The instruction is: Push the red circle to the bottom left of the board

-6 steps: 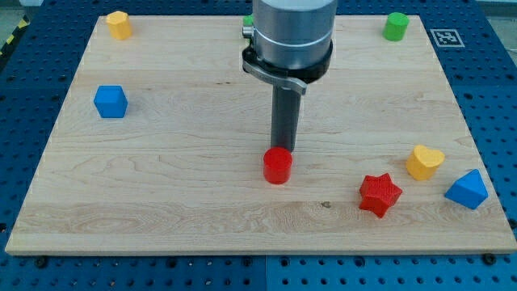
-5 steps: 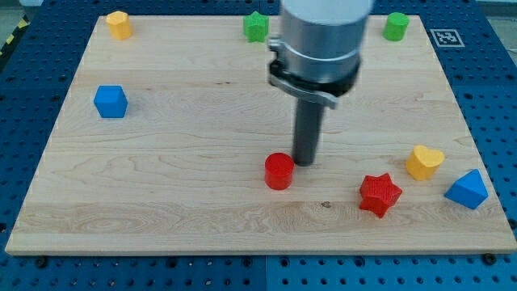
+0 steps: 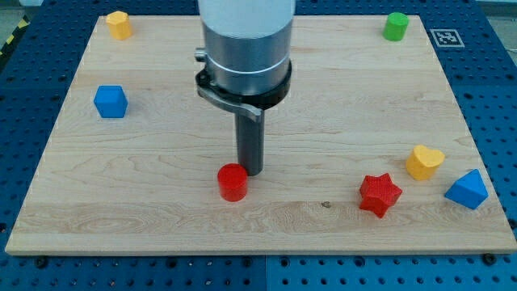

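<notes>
The red circle stands on the wooden board, a little left of centre and toward the view's bottom. My tip is right against the circle's upper right side, touching or nearly touching it. The rod rises from there into the grey arm body.
A blue cube sits at the left. A yellow block is at the top left, a green block at the top right. A red star, a yellow heart and a blue triangular block lie at the bottom right.
The red circle has slid left and slightly down. My tip went from above it round to its right side and followed it left. The arm body now hides the green block at the top.
</notes>
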Available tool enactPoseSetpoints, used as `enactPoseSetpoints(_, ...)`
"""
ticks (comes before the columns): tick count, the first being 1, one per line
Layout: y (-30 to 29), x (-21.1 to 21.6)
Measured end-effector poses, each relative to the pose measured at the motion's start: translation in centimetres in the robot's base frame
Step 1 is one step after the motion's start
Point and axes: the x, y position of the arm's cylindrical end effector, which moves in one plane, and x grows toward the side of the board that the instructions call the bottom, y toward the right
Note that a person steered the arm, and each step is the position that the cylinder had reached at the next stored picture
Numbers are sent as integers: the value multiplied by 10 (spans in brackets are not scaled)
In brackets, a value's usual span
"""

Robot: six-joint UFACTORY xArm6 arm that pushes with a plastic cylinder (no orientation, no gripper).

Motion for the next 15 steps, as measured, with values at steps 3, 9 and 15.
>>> enactPoseSetpoints(3,-1,40)
enactPoseSetpoints(9,-2,52)
enactPoseSetpoints(15,-137,52)
